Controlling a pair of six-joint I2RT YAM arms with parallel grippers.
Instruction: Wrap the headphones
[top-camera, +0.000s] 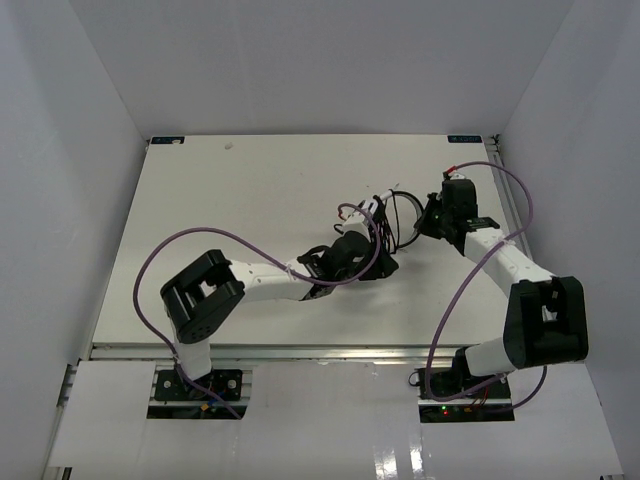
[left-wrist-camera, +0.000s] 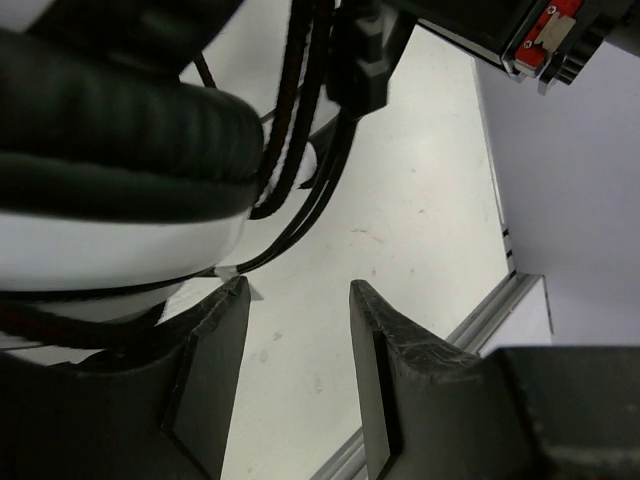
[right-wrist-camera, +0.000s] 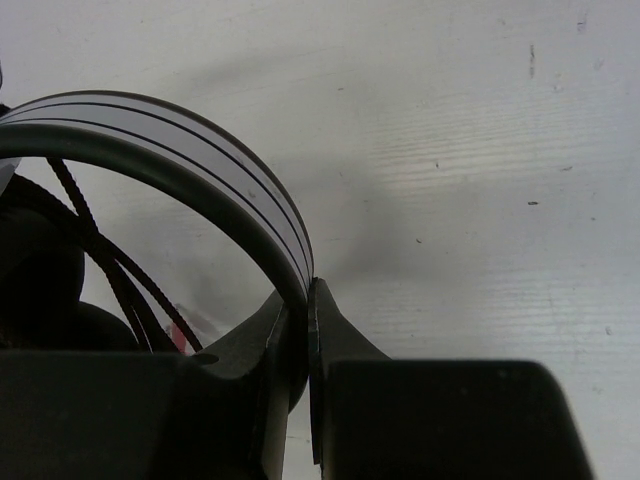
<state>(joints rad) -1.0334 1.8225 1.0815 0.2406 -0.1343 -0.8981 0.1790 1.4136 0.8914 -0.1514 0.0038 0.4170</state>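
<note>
Headphones (top-camera: 362, 252) are held above the worktop (top-camera: 220, 200) a little right of its middle, between the two pincers. The right pincer (top-camera: 432, 214) is at their far right side, clenched on the headband (right-wrist-camera: 200, 140). In the right wrist view its fingers (right-wrist-camera: 345, 345) press together with the white-and-black band pinched between their tips. From that grip the band arches up and away to the left, over the pale worktop. The left pincer (top-camera: 318, 265) sits at the near left end of the headphones and is released. In the left wrist view its fingers (left-wrist-camera: 215, 350) stand apart, with only bare worktop showing in the gap between them. A black ear pad (left-wrist-camera: 110, 140) fills the upper left of that view. The white cup (left-wrist-camera: 110, 250) under it lies just beside the left-hand finger; whether they touch cannot be told. Strands of thin black cable (left-wrist-camera: 295, 100) come down from the top of the view past the pad's right edge. They curve under the cup ahead of the gap, not between the fingers. From above, the dark ear pads lie close against the left pincer, and the headband arches across to the right pincer.
</note>
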